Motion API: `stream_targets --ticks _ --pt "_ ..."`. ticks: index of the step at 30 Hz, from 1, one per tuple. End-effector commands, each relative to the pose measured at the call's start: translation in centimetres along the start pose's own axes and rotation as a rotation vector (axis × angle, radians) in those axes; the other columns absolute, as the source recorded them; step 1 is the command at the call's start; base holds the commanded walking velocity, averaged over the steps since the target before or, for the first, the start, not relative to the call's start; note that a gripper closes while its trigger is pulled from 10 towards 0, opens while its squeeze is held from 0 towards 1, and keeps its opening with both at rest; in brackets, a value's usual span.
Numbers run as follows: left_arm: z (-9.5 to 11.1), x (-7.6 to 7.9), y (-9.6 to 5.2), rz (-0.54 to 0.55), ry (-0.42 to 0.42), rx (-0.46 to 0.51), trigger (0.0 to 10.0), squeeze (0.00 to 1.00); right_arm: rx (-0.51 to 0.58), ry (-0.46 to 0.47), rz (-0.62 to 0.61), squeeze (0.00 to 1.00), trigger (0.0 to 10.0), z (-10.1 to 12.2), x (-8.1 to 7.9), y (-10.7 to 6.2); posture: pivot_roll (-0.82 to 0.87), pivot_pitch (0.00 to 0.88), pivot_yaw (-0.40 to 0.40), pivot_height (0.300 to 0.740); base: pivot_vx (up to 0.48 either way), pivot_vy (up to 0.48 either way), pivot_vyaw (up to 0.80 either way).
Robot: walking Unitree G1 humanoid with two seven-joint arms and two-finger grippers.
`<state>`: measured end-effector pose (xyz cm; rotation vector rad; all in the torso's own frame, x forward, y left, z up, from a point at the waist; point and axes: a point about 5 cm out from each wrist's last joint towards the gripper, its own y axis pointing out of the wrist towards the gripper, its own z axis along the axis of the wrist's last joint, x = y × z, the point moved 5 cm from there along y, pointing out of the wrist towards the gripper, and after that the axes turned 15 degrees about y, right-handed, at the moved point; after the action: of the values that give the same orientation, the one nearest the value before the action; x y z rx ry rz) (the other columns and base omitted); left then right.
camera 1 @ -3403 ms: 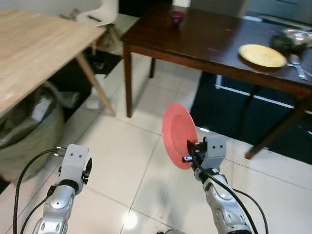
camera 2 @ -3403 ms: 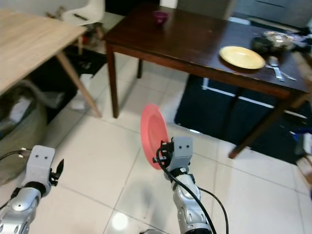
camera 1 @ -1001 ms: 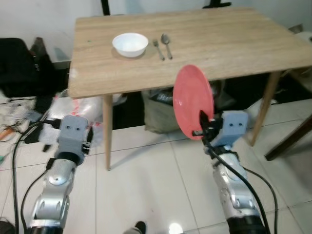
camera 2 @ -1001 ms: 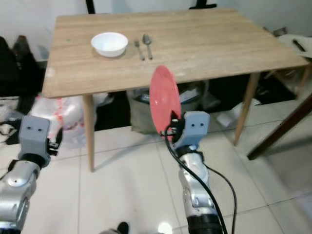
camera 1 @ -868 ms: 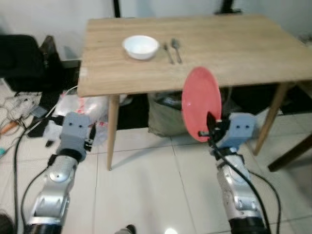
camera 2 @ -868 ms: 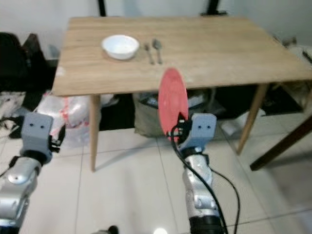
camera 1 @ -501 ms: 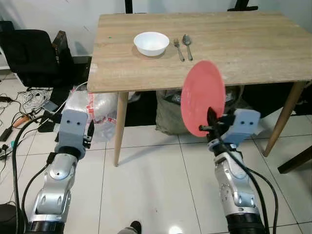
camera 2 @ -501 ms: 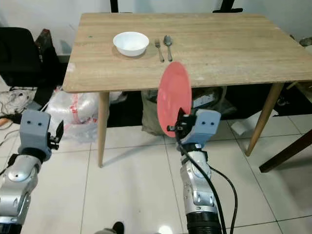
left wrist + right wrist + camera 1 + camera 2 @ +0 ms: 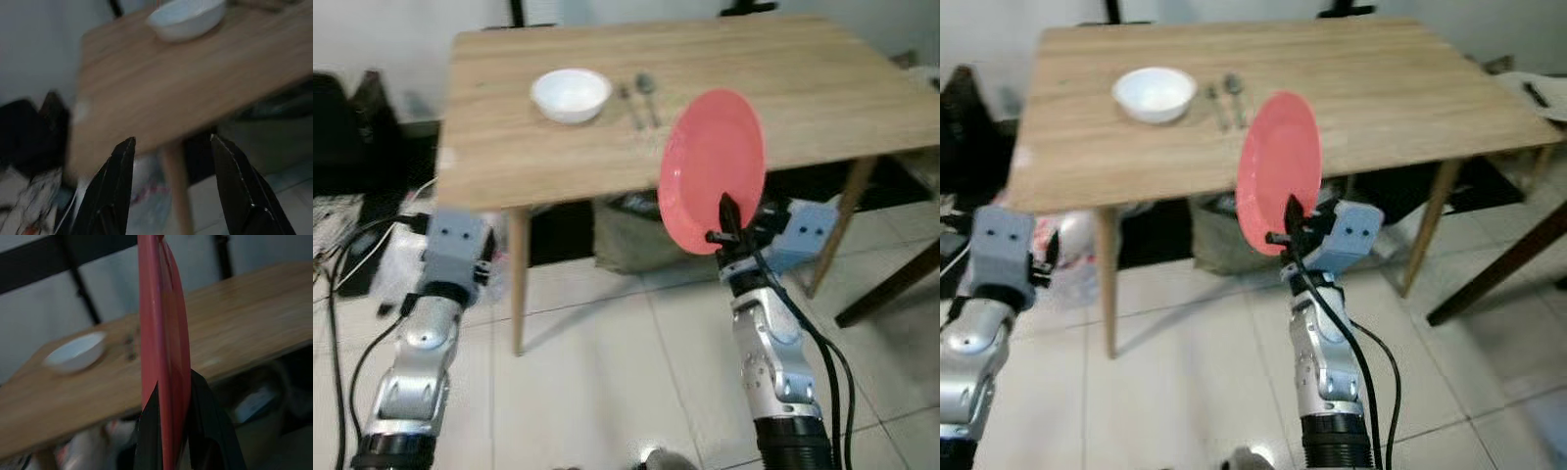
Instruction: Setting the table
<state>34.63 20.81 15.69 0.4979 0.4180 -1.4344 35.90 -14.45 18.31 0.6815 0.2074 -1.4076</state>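
- right gripper [image 9: 722, 233]: fingers closed on the lower rim of the red plate [image 9: 713, 168], one finger on each face; the right wrist view shows the rim pinched between them.
- plate is carried on edge, near upright, its long axis running up from the grip and leaning a little toward 11 o'clock. it hangs in the air in front of the wooden table [image 9: 822, 88], not touching it.
- left gripper [image 9: 171, 191]: fingers spread apart, holding nothing, raised at the robot's left side and pointed at the table's left corner.
- on the table, toward 11 o'clock from the plate: white bowl [image 9: 571, 94], and just beside it at its 3 o'clock a fork [image 9: 628, 103] and spoon [image 9: 649, 94] lying side by side.
- key relation: the bare tabletop lies at 12 o'clock from the right gripper, beyond and slightly above the near edge. the right arm is the nearer one and already has the load.
- judgement: the plate must be tipped from on-edge to flat before it goes down; tipped late, the rim could catch the table edge.
- judgement: transport step nearly over, placing not yet begun.
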Motion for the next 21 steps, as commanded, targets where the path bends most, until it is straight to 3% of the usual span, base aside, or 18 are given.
stream_targets --ticks 1,7,10,11,13,21 --pt "-0.2 0.0 -0.2 -0.001 0.015 -0.002 10.0 0.00 0.007 0.020 0.009 0.00 10.0 0.3 -0.2 0.0 -0.04 0.023 0.044 0.740 0.480 0.000 -0.80" --pt "0.0 0.1 -0.2 -0.001 0.029 0.008 10.0 0.00 -0.104 0.135 0.192 0.00 10.0 -0.8 -3.0 -0.3 -0.04 0.020 0.047 0.740 0.479 0.000 0.00" --pt "0.0 0.1 -0.2 0.000 0.030 0.009 10.0 0.00 -0.123 0.156 0.221 0.00 10.0 -1.0 -3.4 -0.5 -0.04 0.017 0.048 0.740 0.480 0.000 0.00" --pt "0.1 -0.1 -0.2 0.015 0.037 0.015 10.0 0.00 -0.171 0.248 0.317 0.00 10.0 -1.1 -5.0 -1.0 -0.04 0.017 0.048 0.740 0.480 0.000 0.00" --pt "0.2 -0.1 -0.2 0.020 0.040 0.018 10.0 0.00 -0.185 0.296 0.355 0.00 10.0 -1.0 -5.6 -1.2 -0.04 0.017 0.048 0.740 0.480 0.000 0.27" --pt "0.3 -0.1 -0.4 0.028 0.043 0.026 10.0 0.00 -0.133 0.393 0.290 0.00 10.0 0.3 -4.6 -0.2 -0.04 0.008 0.045 0.740 0.480 0.000 0.62"
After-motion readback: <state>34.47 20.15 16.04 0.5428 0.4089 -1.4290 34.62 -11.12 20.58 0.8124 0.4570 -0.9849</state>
